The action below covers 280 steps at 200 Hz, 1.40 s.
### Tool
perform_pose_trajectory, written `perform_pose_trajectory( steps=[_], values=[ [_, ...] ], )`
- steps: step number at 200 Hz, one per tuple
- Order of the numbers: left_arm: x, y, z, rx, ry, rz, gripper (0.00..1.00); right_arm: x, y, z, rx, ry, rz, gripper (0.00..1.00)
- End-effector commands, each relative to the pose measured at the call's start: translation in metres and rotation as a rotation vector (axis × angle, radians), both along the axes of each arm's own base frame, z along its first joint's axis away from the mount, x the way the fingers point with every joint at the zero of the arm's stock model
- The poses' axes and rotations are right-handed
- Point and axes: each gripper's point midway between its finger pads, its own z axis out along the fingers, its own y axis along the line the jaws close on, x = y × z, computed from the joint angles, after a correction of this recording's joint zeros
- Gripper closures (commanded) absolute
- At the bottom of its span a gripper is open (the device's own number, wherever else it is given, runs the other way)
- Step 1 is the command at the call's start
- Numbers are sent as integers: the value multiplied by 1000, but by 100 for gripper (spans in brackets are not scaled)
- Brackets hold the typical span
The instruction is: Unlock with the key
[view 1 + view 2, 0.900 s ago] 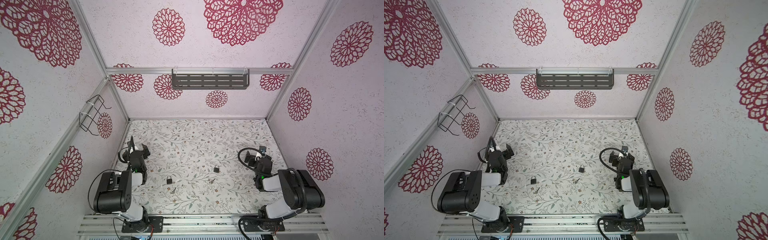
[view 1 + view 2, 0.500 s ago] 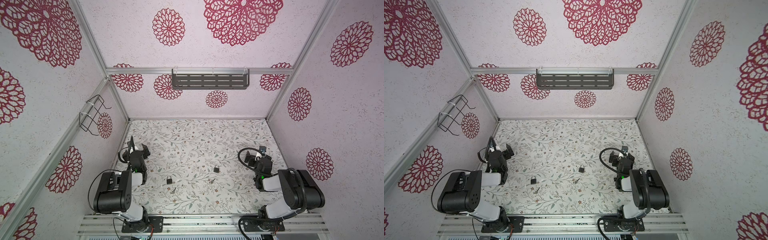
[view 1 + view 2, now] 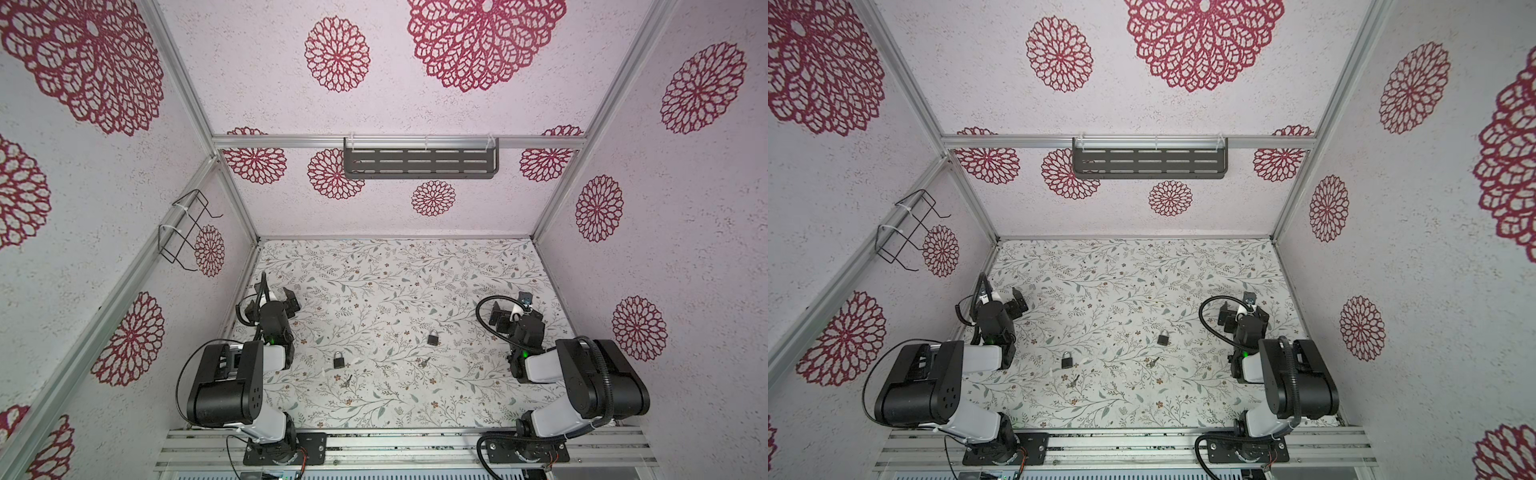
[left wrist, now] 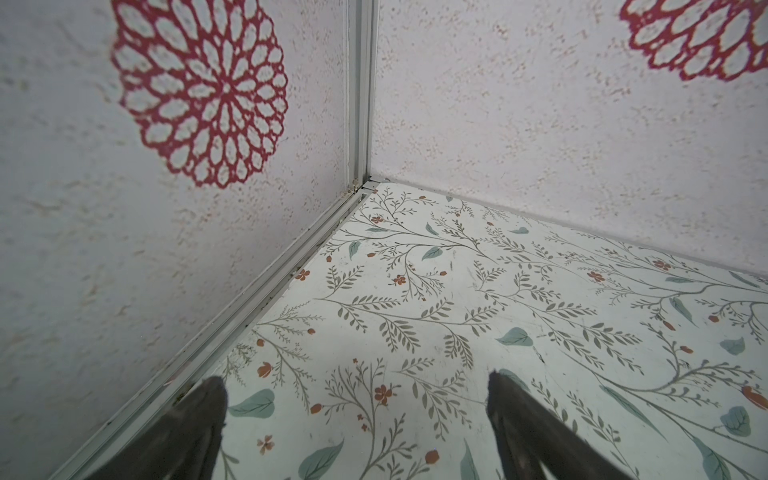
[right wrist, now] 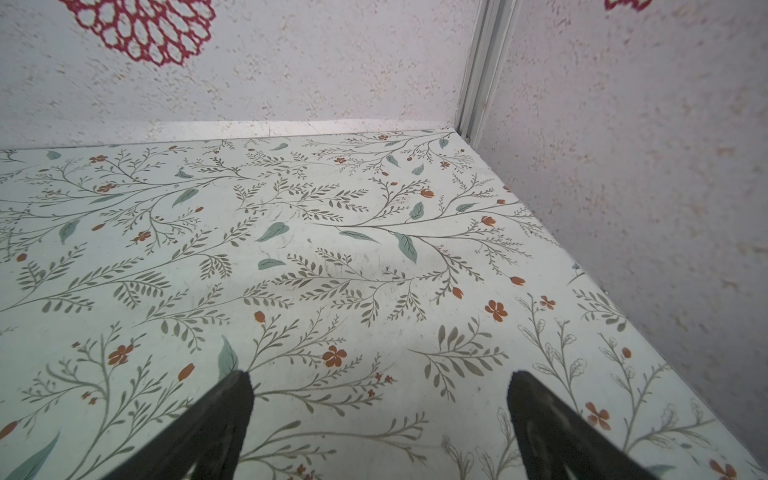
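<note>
Two small black padlocks lie on the floral table: one left of centre [image 3: 338,360] [image 3: 1066,360], the other right of centre [image 3: 433,338] [image 3: 1163,337]. A small key lies just in front of each: the left key [image 3: 345,381] [image 3: 1073,381] and the right key [image 3: 424,363] [image 3: 1152,362]. My left gripper [image 3: 274,293] [image 4: 357,390] rests by the left wall, open and empty. My right gripper [image 3: 511,309] [image 5: 380,386] rests by the right wall, open and empty. Both wrist views show only bare table and walls; no lock or key appears in them.
A dark slotted shelf [image 3: 419,163] hangs on the back wall and a wire rack [image 3: 185,230] on the left wall. Aluminium frame posts mark the corners. The arm bases sit on a rail [image 3: 399,446] at the front edge.
</note>
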Motion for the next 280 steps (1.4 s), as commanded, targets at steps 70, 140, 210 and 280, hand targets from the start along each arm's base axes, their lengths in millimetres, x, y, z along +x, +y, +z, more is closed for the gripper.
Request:
perform_pose_trajectory(
  steps=[70,140,210,280],
  values=[
    [0,-1,3,13,-13,4,0,5,4,19,-4,-70,18,1],
    [-14,-5,35,26,-44,5,0,-11,-10,41,11,-138,-66,1],
    [-47,-9,85,-213,-189,25,0,-18,-15,78,90,-144,-106,1],
    [-49,-11,82,-556,-252,17,0,-32,-17,92,387,-132,-185,1]
  ],
)
